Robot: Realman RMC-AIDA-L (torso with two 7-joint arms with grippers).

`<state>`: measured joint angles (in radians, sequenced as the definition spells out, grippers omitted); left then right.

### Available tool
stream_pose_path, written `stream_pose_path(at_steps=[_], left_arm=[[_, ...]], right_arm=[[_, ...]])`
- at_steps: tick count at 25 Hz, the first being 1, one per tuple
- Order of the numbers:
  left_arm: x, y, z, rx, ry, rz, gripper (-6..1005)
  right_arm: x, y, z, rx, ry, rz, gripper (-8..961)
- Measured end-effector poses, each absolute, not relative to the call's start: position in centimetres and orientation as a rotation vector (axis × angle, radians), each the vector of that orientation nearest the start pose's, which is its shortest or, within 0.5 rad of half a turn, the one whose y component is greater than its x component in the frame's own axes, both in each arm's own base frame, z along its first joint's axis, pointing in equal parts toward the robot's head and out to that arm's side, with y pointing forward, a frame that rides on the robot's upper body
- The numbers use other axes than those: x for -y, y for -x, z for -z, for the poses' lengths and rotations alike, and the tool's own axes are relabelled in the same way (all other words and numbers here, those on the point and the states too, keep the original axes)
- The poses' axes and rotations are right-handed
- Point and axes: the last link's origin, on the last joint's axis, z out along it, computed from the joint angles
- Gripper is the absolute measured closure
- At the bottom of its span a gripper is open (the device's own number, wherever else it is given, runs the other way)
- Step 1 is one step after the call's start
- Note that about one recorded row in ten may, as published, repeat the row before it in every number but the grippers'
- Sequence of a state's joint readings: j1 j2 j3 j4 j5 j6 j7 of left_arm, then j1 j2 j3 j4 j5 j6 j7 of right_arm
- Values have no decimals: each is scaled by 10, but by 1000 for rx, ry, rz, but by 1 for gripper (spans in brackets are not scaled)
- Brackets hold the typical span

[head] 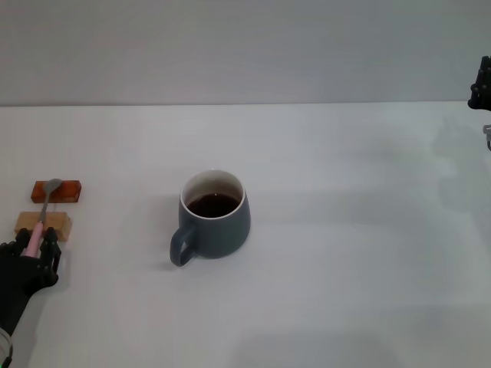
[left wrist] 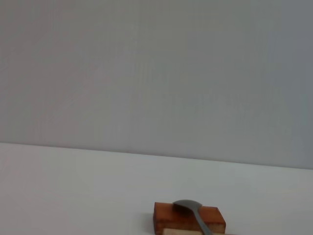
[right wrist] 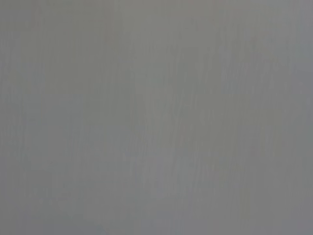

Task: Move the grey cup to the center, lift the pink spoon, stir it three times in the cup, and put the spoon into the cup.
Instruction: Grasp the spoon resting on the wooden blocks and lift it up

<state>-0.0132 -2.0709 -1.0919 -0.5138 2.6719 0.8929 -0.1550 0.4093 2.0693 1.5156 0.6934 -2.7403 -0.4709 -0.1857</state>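
gripping the pink spoon [head: 42, 214] handle, left gripper [head: 34, 247] still closing — i feared the bowl snagging its blocks [head: 56, 190]; right gripper [head: 481, 86] parked, state untellable.

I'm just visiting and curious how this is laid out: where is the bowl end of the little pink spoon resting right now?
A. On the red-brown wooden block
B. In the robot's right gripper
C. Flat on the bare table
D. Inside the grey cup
A: the pink spoon lies across two blocks, its metal bowl on the red-brown block, its handle end at the left gripper, away from the grey cup.
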Motion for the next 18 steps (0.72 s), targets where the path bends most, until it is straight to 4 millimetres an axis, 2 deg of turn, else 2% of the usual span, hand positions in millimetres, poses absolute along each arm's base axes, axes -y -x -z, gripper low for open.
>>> stream_pose_path(at_steps=[2,8,18], left_arm=[[-236,378,40,844,1587,536,601],[-236,378,40,844,1586,535,598],[-238,378,40,844,1591,530,713]], right_arm=[[-411,-285,-22,-526,1592,-429,903],[-410,-285,-22,-527,1592,-428,902],[-410,-286,-22,-527,1591,-429,903]])
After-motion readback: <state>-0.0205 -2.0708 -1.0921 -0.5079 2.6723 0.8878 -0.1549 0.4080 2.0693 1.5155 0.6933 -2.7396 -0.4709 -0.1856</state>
